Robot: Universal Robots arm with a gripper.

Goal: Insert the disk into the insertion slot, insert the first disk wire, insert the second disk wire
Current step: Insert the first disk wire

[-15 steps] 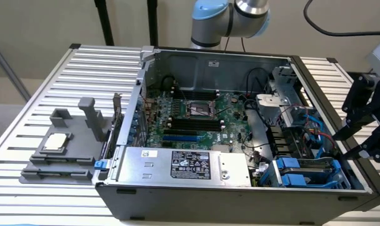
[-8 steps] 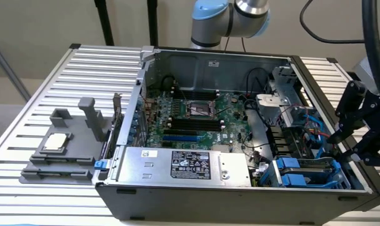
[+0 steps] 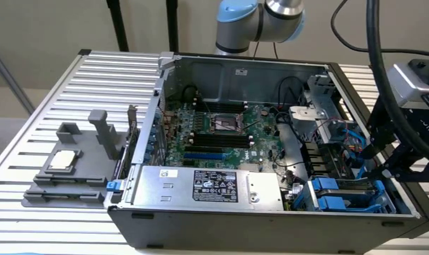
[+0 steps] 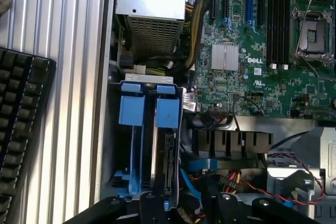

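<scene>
The disk (image 4: 168, 166) stands on edge in its blue carrier inside the insertion slot (image 4: 149, 80), beside a second blue carrier (image 4: 131, 111). In the exterior view the slot (image 3: 305, 195) with its blue carriers (image 3: 342, 194) lies at the case's near corner, at that view's right. My gripper (image 3: 393, 171) hangs just above the slot's right end; in the wrist view its black body (image 4: 186, 211) sits over the disk's near end. A thin blue wire (image 4: 189, 179) runs loose beside the disk, close to the gripper. Nothing is held.
The open computer case (image 3: 271, 234) lies on a slatted metal table (image 3: 30, 133). A silver power supply (image 3: 207, 186) and the green motherboard (image 3: 222, 133) fill its middle. A grey fixture (image 3: 66, 170) stands at the exterior view's left. A black keyboard (image 4: 21, 129) lies outside the case wall.
</scene>
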